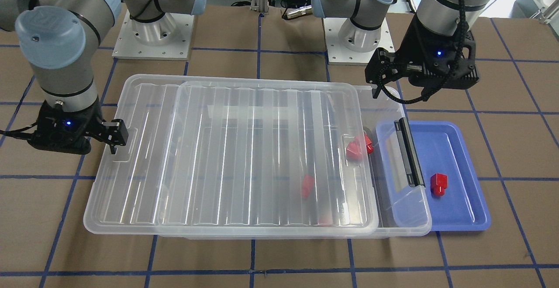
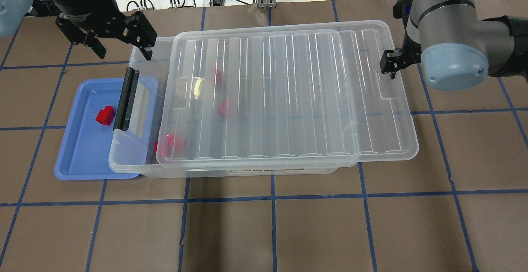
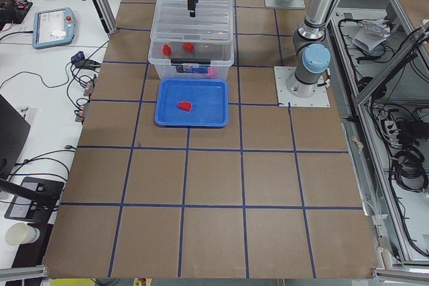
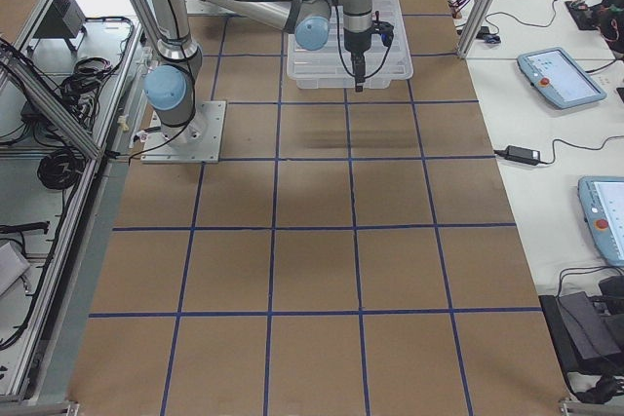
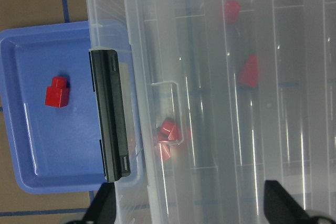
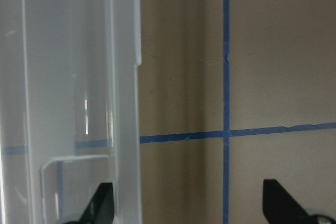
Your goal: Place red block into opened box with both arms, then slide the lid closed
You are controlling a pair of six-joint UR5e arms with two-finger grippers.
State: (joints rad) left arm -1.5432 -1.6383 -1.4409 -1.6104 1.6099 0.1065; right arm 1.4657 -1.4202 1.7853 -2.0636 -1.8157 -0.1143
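Note:
One red block (image 1: 438,183) (image 2: 105,115) (image 5: 56,92) lies in the blue tray (image 1: 463,211). Other red blocks (image 1: 358,147) (image 2: 223,107) lie inside the clear box (image 2: 126,160), seen through its walls and lid. The black bar (image 1: 409,152) runs along the box's short rim over the tray. The ribbed lid (image 2: 288,94) sits on the box, shifted toward my right arm and overhanging that end. My left gripper (image 2: 121,45) (image 5: 191,208) hovers open and empty above the uncovered end. At the lid's overhanging end, my right gripper (image 2: 390,63) (image 6: 189,205) stands open, with the lid's edge between its fingers.
The blue tray (image 2: 78,160) lies partly under the box's left end. Brown table surface with blue tape lines (image 2: 272,197) spreads all around. Both arm bases (image 1: 153,30) stand behind the box. Cables and tablets lie on side tables beyond the table edges.

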